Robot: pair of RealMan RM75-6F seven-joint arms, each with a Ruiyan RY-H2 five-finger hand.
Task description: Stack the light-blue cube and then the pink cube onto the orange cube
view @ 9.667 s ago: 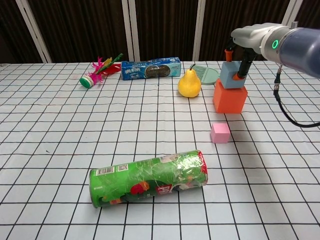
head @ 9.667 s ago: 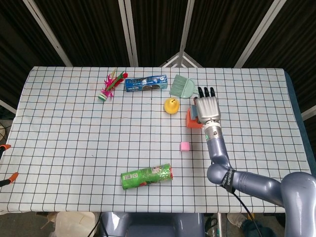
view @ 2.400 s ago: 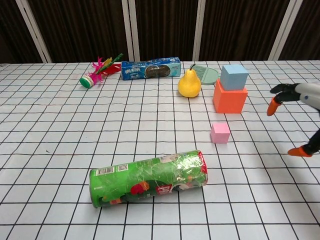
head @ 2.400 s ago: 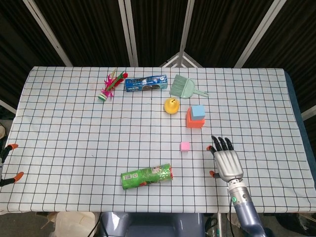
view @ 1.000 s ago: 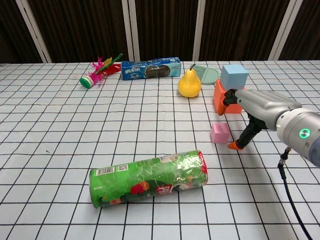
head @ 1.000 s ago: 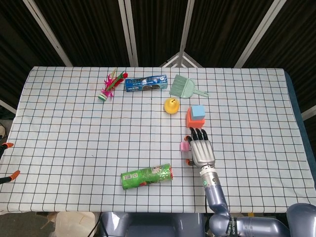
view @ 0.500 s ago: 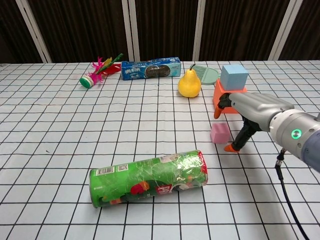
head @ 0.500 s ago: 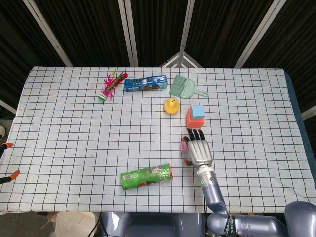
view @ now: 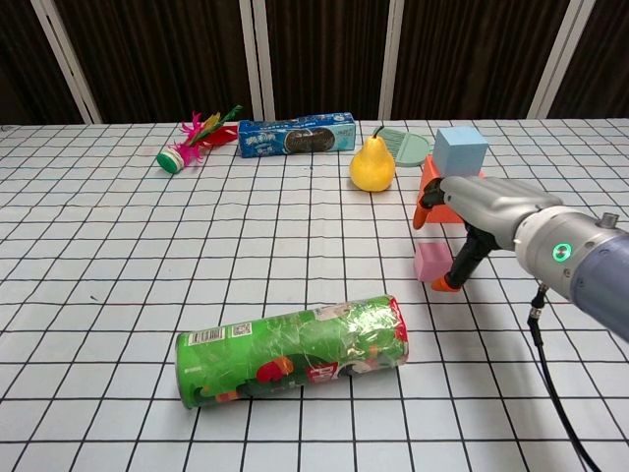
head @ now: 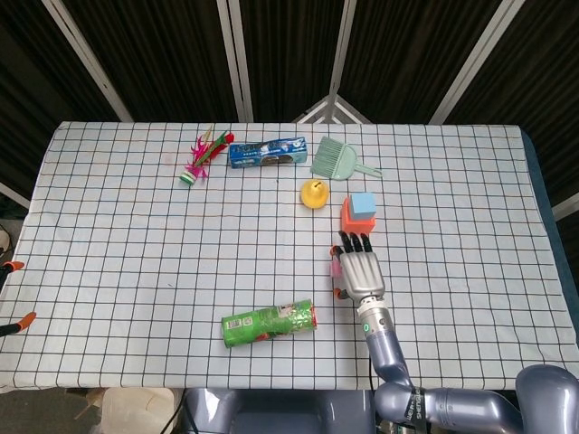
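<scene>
The light-blue cube (head: pixel 363 204) (view: pixel 460 150) sits on top of the orange cube (head: pixel 349 222) (view: pixel 430 176), right of the middle of the table. The small pink cube (head: pixel 334 268) (view: pixel 428 262) lies on the cloth just in front of that stack. My right hand (head: pixel 361 270) (view: pixel 464 222) hovers over the pink cube with its fingers spread. Its index fingertip is beyond the cube and its thumb reaches down beside the cube's right side. It holds nothing. Of my left hand (head: pixel 20 321) only orange fingertips show, apart, off the table's left edge.
A yellow pear (head: pixel 313 193) (view: pixel 372 164) stands just left of the stack. A green can (head: pixel 269 323) (view: pixel 292 350) lies on its side near the front. At the back are a blue biscuit pack (head: pixel 267 152), a green brush (head: pixel 335 158) and a feathered shuttlecock (head: pixel 199 158).
My right hand has slid left and a little farther out, from beside the pink cube to over it, with the thumb now close against the cube. The cubes have not moved.
</scene>
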